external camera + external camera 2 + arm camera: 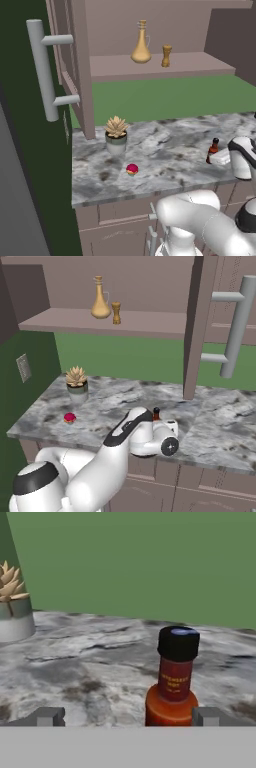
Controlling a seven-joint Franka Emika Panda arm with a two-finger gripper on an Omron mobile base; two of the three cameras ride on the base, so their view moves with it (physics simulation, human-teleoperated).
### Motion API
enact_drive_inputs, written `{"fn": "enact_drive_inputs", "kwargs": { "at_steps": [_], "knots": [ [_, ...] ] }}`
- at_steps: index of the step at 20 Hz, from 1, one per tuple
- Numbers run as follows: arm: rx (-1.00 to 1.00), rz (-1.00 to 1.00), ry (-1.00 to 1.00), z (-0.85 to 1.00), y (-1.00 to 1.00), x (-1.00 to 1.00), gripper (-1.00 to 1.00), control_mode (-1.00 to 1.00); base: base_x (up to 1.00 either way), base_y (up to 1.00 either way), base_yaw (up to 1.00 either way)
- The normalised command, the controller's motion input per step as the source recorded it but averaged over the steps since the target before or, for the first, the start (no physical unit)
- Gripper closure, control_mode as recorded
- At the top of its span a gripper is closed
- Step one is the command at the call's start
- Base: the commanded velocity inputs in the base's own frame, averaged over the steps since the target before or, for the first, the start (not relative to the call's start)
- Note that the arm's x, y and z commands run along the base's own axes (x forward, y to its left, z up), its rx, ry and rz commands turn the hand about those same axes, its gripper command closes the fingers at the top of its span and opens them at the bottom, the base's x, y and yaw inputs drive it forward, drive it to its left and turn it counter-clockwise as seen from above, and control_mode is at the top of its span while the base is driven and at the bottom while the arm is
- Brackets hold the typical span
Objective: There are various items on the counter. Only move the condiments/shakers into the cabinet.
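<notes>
Left base view first, taking things from left to right: the cabinet door [70,60] stands swung open with its long grey bar handle [44,70] toward us. Past it, on the cabinet shelf [200,65], the tan flask bottle [141,44] stands upright, and the small wooden shaker [166,55] is just beside it on its right. Both are well above the counter [165,145].

Down on the marbled counter, the potted succulent [116,134] sits toward the far left, with the tiny red-and-yellow round thing [132,169] nearer the front edge and a little to its right. Further right, the red sauce bottle [213,150] stands upright on the stone, its black cap on, with the arm's white hand close against its right side.

From the hand view, the gripper [127,717] is low and level in front of that bottle, jaws spread as wide as they go and holding nothing. One fingertip [47,716] stands well off to the bottle's left; the other is just by the right of its base, and I cannot tell whether it touches. The bottle sits between them, closer to the right finger.
</notes>
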Motion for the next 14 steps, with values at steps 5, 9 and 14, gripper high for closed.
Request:
{"fn": "enact_drive_inputs", "kwargs": {
  "at_steps": [5,9,14],
  "knots": [
    [0.0,0.0,0.01,-0.02,0.0,0.19,-1.0,-1.0,0.0,0.0,0.0],
    [0.0,0.0,0.02,-0.02,-0.04,0.2,-1.0,-1.0,0.0,0.0,0.0],
    [0.0,-0.02,0.01,0.0,-0.1,0.18,-1.0,-1.0,0.0,0.0,0.0]
  ]
}}
